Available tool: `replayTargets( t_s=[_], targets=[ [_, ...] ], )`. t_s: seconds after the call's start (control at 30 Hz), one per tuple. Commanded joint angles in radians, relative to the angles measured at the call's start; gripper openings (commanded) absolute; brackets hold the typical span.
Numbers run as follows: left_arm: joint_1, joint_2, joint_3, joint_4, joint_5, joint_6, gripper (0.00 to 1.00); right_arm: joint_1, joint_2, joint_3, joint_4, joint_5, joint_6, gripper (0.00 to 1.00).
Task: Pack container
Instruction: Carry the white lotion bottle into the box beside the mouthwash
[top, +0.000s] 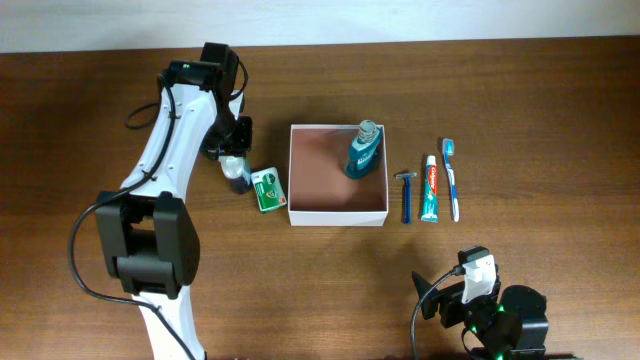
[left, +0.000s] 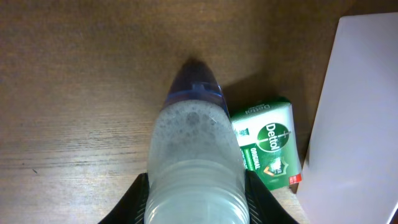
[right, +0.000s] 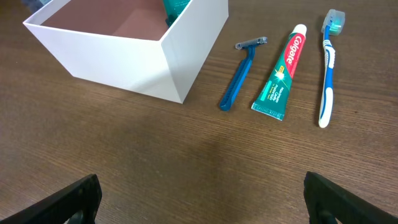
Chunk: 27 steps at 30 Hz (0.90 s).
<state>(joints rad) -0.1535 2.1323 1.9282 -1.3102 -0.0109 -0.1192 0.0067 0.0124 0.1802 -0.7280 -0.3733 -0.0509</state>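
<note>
The container (top: 337, 214) is a square white box with a pinkish-brown floor at mid-table; a teal mouthwash bottle (top: 364, 151) stands in its far right corner. My left gripper (top: 234, 165) is shut on a dark blue bottle with a clear cap (left: 194, 162), held just left of the container (left: 354, 124). A green soap box (top: 268, 190) lies beside it, also in the left wrist view (left: 268, 144). My right gripper (right: 199, 196) is open and empty near the table's front, below the container (right: 180, 56).
A blue razor (top: 406, 193), a toothpaste tube (top: 431, 188) and a blue-white toothbrush (top: 451, 178) lie in a row right of the container. They also show in the right wrist view: razor (right: 239, 74), toothpaste (right: 283, 73), toothbrush (right: 328, 68).
</note>
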Motion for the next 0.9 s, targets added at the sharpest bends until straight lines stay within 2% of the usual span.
replayTargets(
  t_s=[0.0,0.13,0.23,0.33,0.4,0.63,0.87],
  targets=[
    [0.006,-0.003,0.034,-0.050,-0.002,0.000,0.20,0.005,-0.008,-0.005,0.003,-0.012,0.007,0.99],
    [0.006,-0.008,0.187,-0.164,-0.047,0.000,0.14,0.005,-0.008,-0.005,0.003,-0.012,0.007,0.99],
    [-0.003,-0.008,0.368,-0.274,-0.046,0.000,0.10,0.005,-0.008,-0.005,0.003,-0.012,0.007,0.99],
    [-0.040,-0.008,0.550,-0.369,-0.046,0.000,0.07,0.005,-0.008,-0.005,0.003,-0.012,0.007,0.99],
    [-0.081,-0.014,0.621,-0.378,-0.027,0.000,0.03,0.005,-0.008,-0.005,0.003,-0.012,0.007,0.99],
    [-0.238,-0.007,0.633,-0.358,0.014,-0.001,0.01,0.005,-0.008,-0.005,0.003,-0.012,0.007,0.99],
    [-0.348,0.047,0.514,-0.205,-0.001,-0.001,0.02,0.005,-0.008,-0.005,0.003,-0.012,0.007,0.99]
  ],
)
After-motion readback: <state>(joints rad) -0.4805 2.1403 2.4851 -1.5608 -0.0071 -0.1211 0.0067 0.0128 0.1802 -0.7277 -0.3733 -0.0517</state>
